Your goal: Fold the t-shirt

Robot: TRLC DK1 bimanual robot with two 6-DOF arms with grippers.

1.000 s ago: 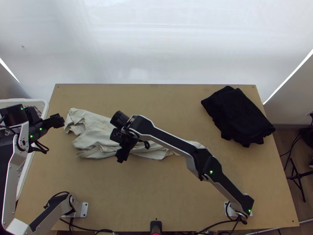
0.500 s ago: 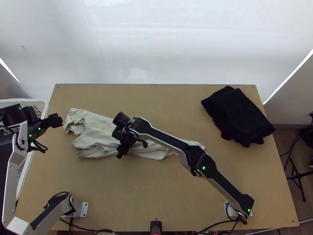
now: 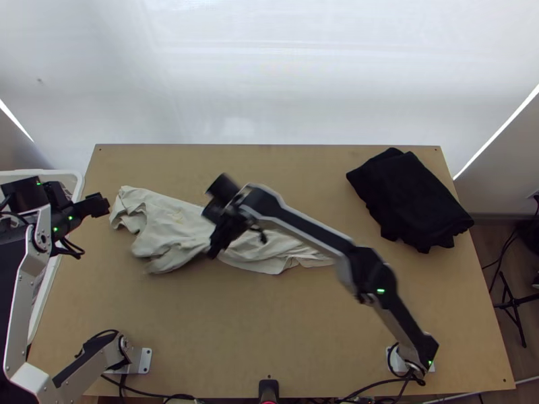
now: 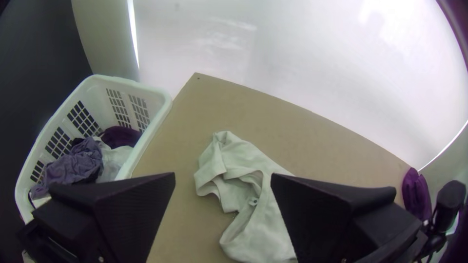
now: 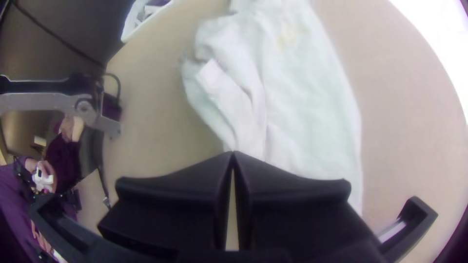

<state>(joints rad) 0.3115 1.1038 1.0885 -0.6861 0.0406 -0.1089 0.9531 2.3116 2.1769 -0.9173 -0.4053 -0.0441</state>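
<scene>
Light wood makes up the table (image 3: 236, 337) in front of you, with a pale sheet (image 3: 269, 81) behind it, and the white basket (image 4: 146, 90) at its side is your landmark. The beige t-shirt (image 3: 168, 222) starts near that basket and runs away from it in a long, uneven strip, rumpled and partly doubled over itself, its most crumpled end closest to the basket. Well apart from the basket, across the table, sits a black cloth pile (image 3: 411, 202). Your left gripper (image 4: 223, 176) is just beside the basket, between it and the shirt's nearer end, its fingers wide apart and holding nothing. Your right gripper (image 5: 233, 152) is farther from the basket, partway along the shirt, its fingertips together on what looks like a pinch of the shirt's long edge. You appear to be at the straightening step: the shirt seems too bunched for a neat fold. For the next move, keep that pinch and draw the edge out to open the doubled layers, then bring the left gripper down on the end near the basket and close it there, so that both can pull the cloth flat. Go gently, since a shallow pinch could slip or drag the whole shirt.
</scene>
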